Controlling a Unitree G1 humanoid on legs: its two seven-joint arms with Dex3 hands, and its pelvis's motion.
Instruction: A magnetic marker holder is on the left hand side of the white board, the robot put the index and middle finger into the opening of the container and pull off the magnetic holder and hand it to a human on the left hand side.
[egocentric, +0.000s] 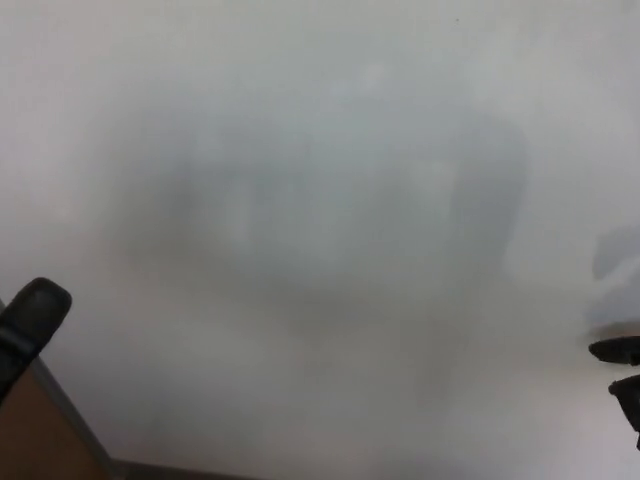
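The whiteboard (330, 200) fills almost the whole head view, blank and blurred, with a faint grey reflection across its middle. No magnetic marker holder shows on it. One black finger of my left hand (30, 325) pokes in at the lower left edge, in front of the board. Two black fingertips of my right hand (620, 375) enter at the lower right edge, slightly apart. Neither hand has anything visible in it, and most of each hand lies outside the picture.
A brown surface (40, 430) with a dark edge shows in the bottom left corner, below the board. A dark strip runs along the bottom edge beside it.
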